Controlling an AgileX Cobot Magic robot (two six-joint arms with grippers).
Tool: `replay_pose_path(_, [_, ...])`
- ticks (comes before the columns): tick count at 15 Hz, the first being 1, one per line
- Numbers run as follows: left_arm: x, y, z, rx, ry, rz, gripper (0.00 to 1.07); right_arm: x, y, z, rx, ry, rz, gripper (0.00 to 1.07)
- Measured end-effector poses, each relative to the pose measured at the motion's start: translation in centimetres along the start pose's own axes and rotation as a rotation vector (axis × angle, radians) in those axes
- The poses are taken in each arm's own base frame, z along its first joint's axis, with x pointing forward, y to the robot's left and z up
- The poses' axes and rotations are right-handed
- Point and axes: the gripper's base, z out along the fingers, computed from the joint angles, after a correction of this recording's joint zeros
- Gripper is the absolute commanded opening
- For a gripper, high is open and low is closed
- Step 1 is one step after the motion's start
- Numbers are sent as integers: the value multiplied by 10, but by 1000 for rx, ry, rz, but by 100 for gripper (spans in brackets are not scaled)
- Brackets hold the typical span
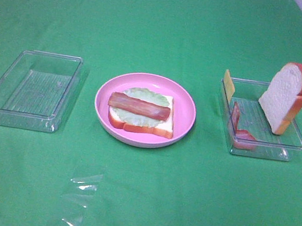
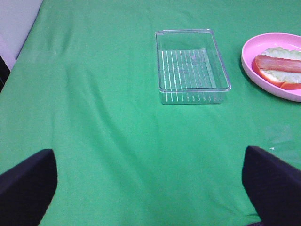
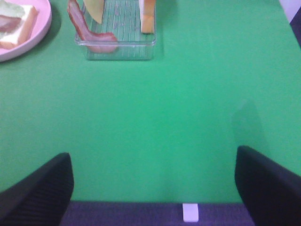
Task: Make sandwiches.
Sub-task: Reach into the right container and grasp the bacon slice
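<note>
1. Up close, the left fingers are dark, blunt and spread wide, gripping nothing. The right fingers are parted and bare too, well back from the trays.
2. The sandwich sits half-built on the round pink plate, mid-tabletop: white bottom bread slice, frilly lettuce, glossy bacon strip on top.
3. The ribbed clear right tray holds a tilted spare bread slice, a cheese square and a loose bacon strip.
4. The matching left tray lies beside the plate.
</note>
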Motion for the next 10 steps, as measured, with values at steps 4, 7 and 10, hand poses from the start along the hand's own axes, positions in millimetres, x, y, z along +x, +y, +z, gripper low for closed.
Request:
replay_pose_path(4, [0, 0, 0, 0, 0, 0, 100, -57, 0, 25, -2, 237, 9, 89])
replay_pose_path(7, [0, 0, 0, 0, 0, 0, 100, -127, 5, 68, -47, 425, 37, 89])
replay_pose_path(10, [0, 0, 0, 0, 0, 0, 100, -162, 9, 115, -73, 547, 60, 89])
